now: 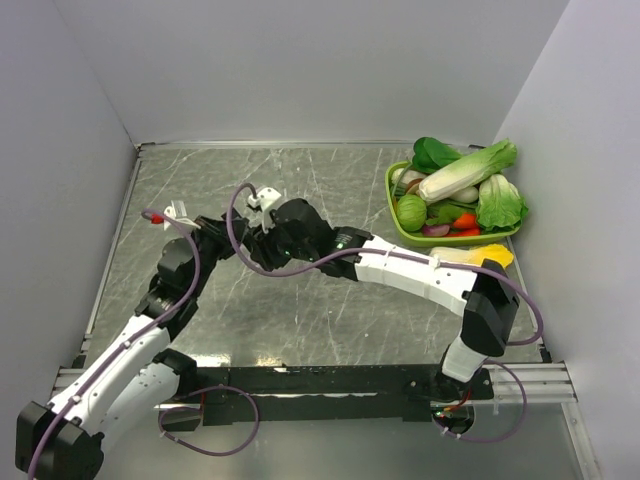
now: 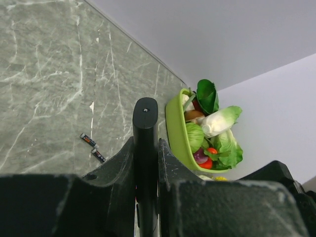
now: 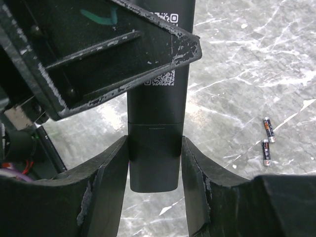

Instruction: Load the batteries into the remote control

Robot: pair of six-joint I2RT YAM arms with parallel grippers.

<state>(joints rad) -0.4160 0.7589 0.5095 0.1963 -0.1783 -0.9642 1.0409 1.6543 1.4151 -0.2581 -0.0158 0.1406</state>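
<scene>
The remote control (image 3: 157,98) is a slim black bar held in the air between both grippers above the marble table. My left gripper (image 2: 146,144) is shut on it and sees it edge-on (image 2: 145,123). My right gripper (image 3: 155,148) is shut on the remote's end section, below a seam line, one finger pressed on each side. The QR sticker side faces the right wrist camera. Two batteries (image 3: 267,140) lie side by side on the table, also in the left wrist view (image 2: 94,148). In the top view the grippers meet at left centre (image 1: 245,232), and the batteries are hidden.
A green basket (image 1: 392,205) of toy vegetables stands at the back right, also in the left wrist view (image 2: 174,123). White walls close in the table (image 1: 320,310) on the left, back and right. A yellow thing (image 1: 490,255) lies by the right arm.
</scene>
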